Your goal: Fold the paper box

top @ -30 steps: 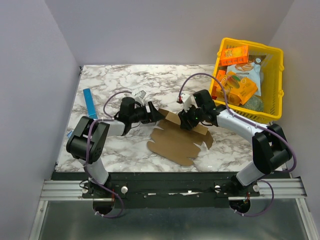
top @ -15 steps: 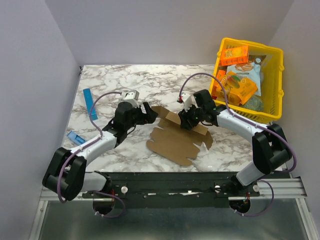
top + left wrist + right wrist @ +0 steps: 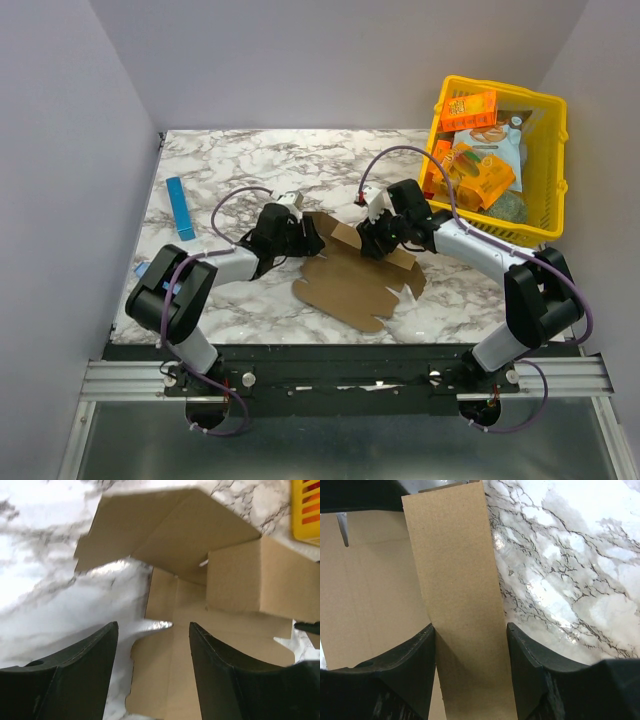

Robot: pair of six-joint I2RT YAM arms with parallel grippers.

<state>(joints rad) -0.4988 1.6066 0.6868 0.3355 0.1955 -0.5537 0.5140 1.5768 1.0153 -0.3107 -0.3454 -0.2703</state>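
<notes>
The paper box (image 3: 350,285) is a flat brown die-cut sheet on the marble table, with its far flaps folded up. My left gripper (image 3: 306,238) is open at the sheet's left far corner. In the left wrist view (image 3: 152,627) it hovers over the sheet's (image 3: 190,535) notched edge and holds nothing. My right gripper (image 3: 376,240) is closed on the raised far flap. In the right wrist view (image 3: 470,627) a brown cardboard strip (image 3: 455,580) fills the gap between the jaws, and they clamp it.
A yellow basket (image 3: 562,130) full of orange snack boxes and packets stands at the far right; its corner shows in the left wrist view (image 3: 305,510). A slim blue bar (image 3: 180,207) lies at the far left. A small blue item (image 3: 140,268) sits at the table's left edge.
My left gripper turned and shifted a little at the sheet's left far corner. The right arm and the cardboard have hardly moved.
</notes>
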